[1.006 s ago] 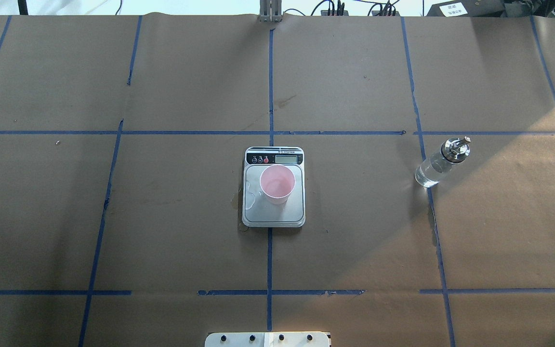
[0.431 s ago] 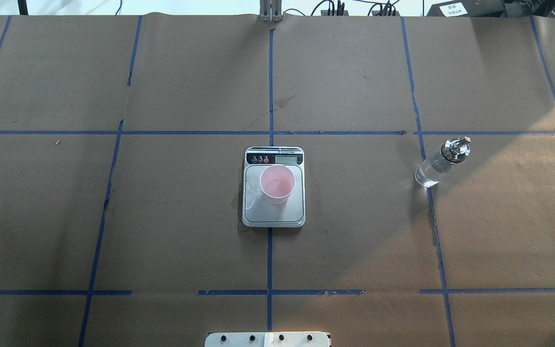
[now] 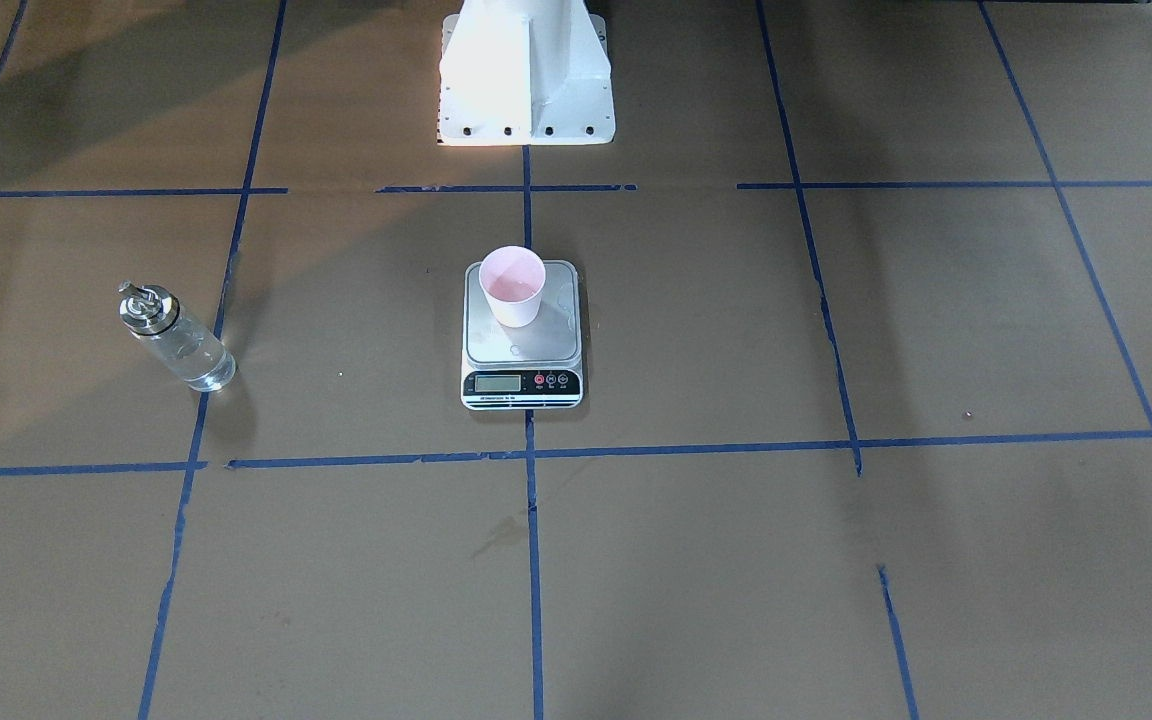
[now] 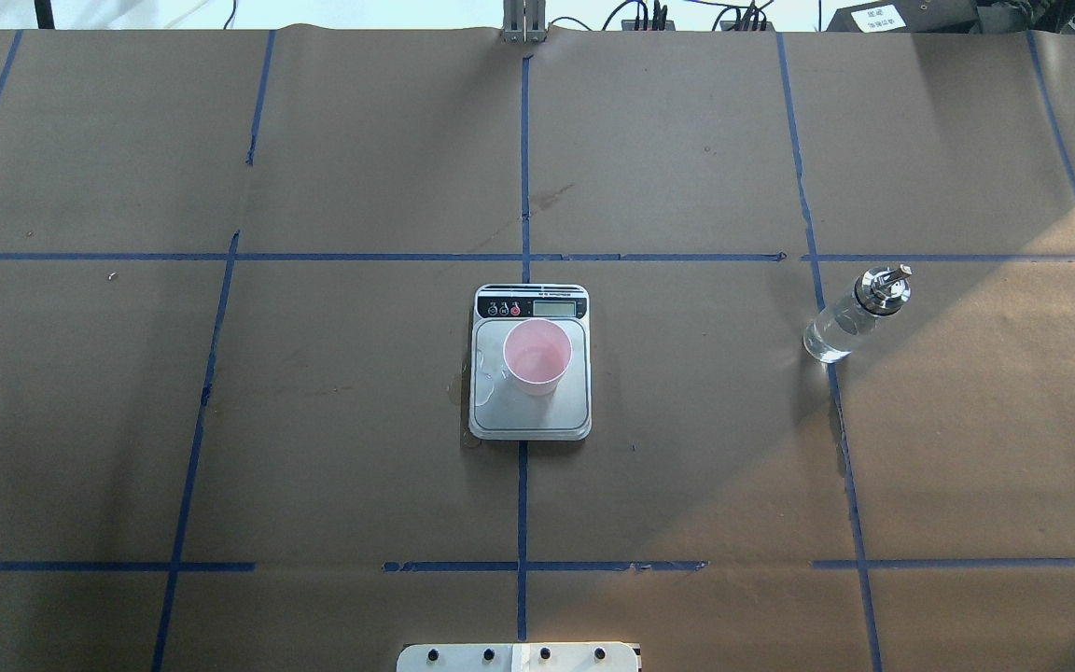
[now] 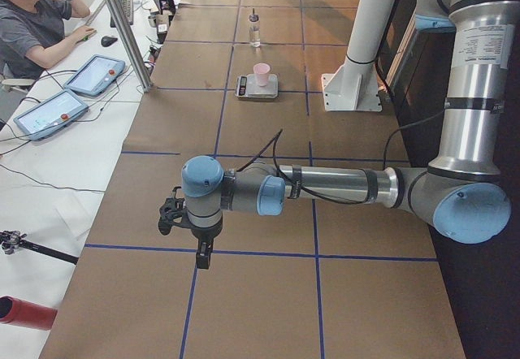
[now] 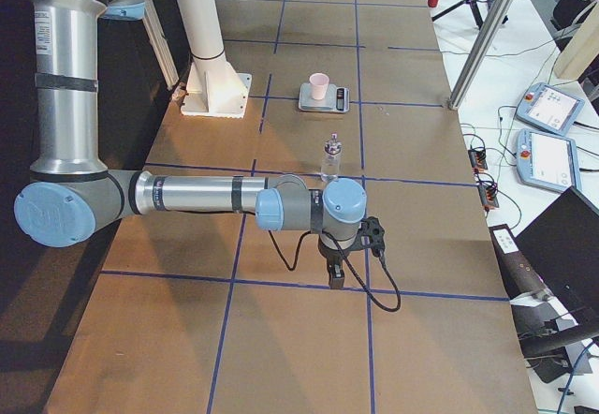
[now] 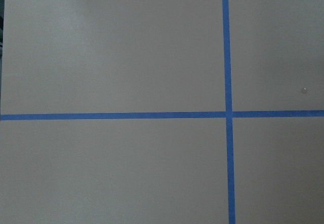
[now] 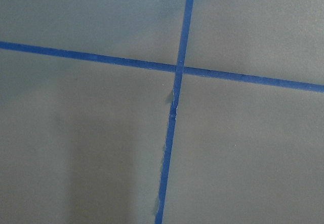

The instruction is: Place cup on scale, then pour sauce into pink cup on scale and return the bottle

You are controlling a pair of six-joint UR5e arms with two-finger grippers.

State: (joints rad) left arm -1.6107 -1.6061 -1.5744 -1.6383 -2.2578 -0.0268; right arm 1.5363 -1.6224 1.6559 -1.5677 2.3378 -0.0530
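The pale pink cup stands upright on the silver platform of the scale at the table's middle; it also shows in the front view, with a little liquid at its bottom. The clear glass bottle with its silver collar stands upright on the paper, far to the right of the scale, free of any gripper; some clear sauce shows in it. My left gripper hangs over the table's left end, far from the scale. My right gripper hangs over the right end, short of the bottle. I cannot tell whether either is open or shut.
Brown paper with blue tape lines covers the table. The white robot base stands at the near table edge. A small wet patch lies on the scale's platform left of the cup. An operator and tablets sit beyond the far table edge.
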